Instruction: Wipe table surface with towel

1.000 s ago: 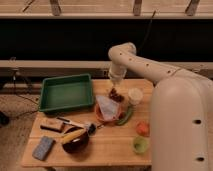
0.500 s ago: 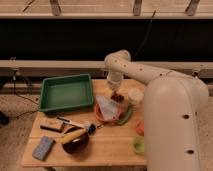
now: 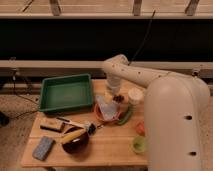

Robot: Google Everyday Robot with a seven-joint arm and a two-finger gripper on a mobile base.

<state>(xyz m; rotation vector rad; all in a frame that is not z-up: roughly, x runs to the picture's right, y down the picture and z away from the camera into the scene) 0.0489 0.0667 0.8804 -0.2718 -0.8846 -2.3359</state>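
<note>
Towel (image 3: 106,106), pale grey-blue, lies crumpled in an orange bowl (image 3: 102,119) near the middle of the wooden counter (image 3: 110,147). The robot's claw (image 3: 115,96) hangs just behind the bowl, close above the cloth's far edge. I cannot tell whether it is open or shut. The pickup step seems to be in hand; next, the claw must lower onto the cloth and grip it before wiping.

A wide dark band (image 3: 60,40) fills the back of the room, beneath a pale ledge (image 3: 100,15) crossed by slanted struts (image 3: 55,7). A pale rail (image 3: 50,64) runs along its lower edge. A thin black cable (image 3: 145,37) hangs down. The floor (image 3: 15,107) is speckled beige, and the light is warm and dim.
</note>
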